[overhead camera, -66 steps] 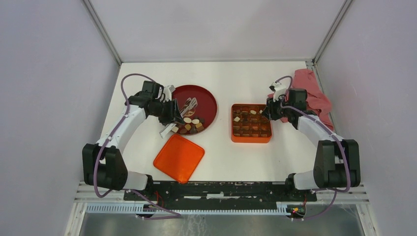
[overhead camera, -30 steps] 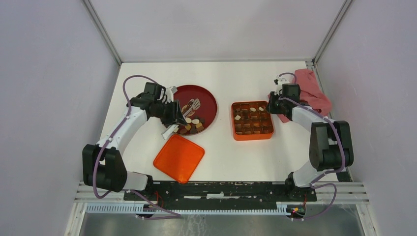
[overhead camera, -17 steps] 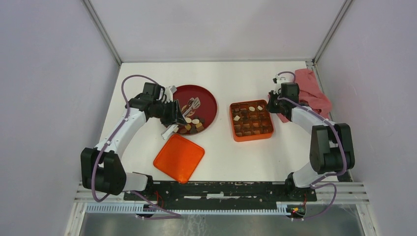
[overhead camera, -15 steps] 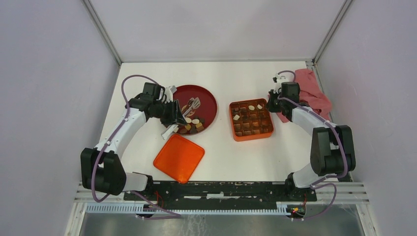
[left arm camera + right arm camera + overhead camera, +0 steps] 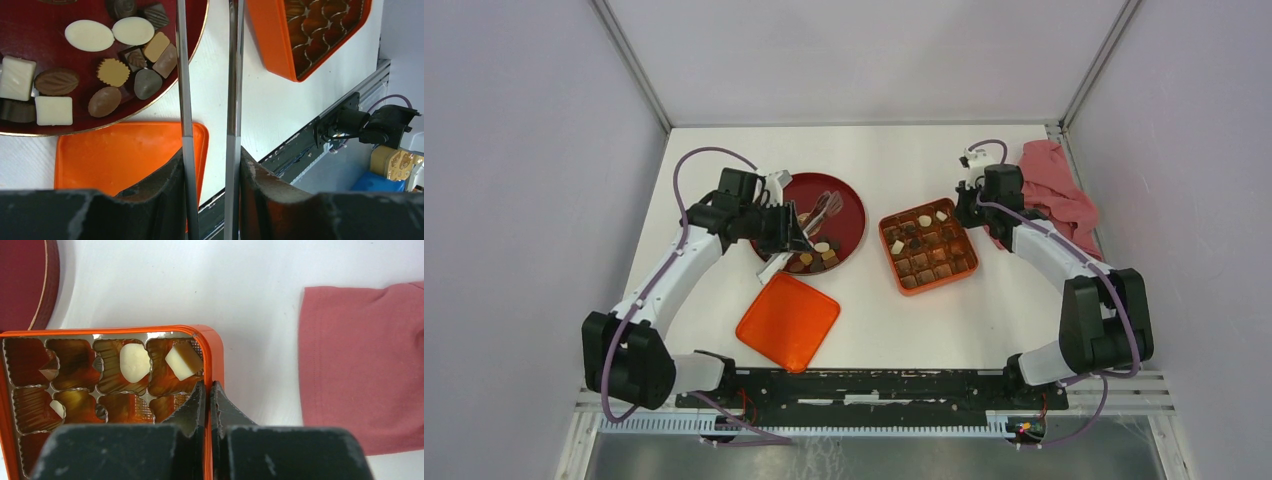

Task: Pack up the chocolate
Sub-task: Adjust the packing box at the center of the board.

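My left gripper (image 5: 210, 167) is clamped on a pair of metal tongs (image 5: 183, 75), one finger pressing on the outside of each blade. The blades stand apart and reach out over the near rim of the dark red plate (image 5: 852, 215). Their tips run past the top of my wrist view, so I cannot tell what they touch. Most of the chocolate (image 5: 90, 35) lies loose on the near part of that plate: white ovals, white squares, a tan fluted round, brown ovals and dark cubes bunched together. Just beside the plate's near rim lies the flat orange lid (image 5: 787, 320), and one tong blade crosses above its edge. My right gripper (image 5: 207, 390) is pinched tight on the right wall of the orange box (image 5: 115, 331), near its far corner, one finger inside the wall and one outside. The box sits askew on the white table (image 5: 894, 150), between plate and cloth. Some chocolate already sits in its fluted compartments, among them a cream-white piece and a pale cube in the two cells nearest my fingers. A pink-red cloth (image 5: 360, 365) lies rumpled just to the right of that gripper, apart from the box.
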Robot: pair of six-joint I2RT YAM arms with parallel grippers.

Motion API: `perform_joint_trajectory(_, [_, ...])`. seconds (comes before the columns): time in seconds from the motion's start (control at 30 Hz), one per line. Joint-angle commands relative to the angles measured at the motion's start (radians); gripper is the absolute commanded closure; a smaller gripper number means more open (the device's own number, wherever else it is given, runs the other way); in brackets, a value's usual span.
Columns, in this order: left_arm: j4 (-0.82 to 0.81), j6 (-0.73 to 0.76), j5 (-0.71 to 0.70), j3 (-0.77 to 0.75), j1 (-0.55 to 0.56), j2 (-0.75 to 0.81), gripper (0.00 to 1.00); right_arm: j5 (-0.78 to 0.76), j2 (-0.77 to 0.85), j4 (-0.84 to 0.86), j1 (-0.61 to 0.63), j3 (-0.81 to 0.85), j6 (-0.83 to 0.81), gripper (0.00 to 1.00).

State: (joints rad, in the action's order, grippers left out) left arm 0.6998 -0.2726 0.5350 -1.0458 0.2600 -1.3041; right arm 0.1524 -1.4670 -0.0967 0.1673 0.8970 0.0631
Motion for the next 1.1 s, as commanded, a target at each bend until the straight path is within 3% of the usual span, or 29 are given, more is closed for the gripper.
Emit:
perform_joint_trajectory(0.0, [-0.071, -0.039, 0.036, -0.005, 0.025, 0.041, 0.98, -0.006, 0.044, 0.027, 0.025, 0.01, -0.011, 1.0])
perform_joint_trajectory(0.3, [-0.095, -0.071, 0.023, 0.027, 0.056, 0.072, 0.98, 0.003, 0.008, 0.045, 0.033, -0.025, 0.054, 1.0])
perform_joint_trajectory(0.6, [-0.222, -0.191, -0.058, 0.033, 0.268, 0.051, 0.98, -0.015, -0.02, 0.063, 0.032, -0.068, 0.124, 0.97])
perform_joint_trajectory(0.9, [-0.28, -0.221, -0.118, -0.055, 0.46, -0.136, 0.98, 0.019, -0.032, 0.089, 0.031, -0.101, 0.149, 0.87])
perform_joint_trajectory(1.07, [-0.239, -0.197, -0.156, -0.136, 0.53, -0.236, 0.98, 0.021, -0.034, 0.089, 0.03, -0.102, 0.146, 0.73])
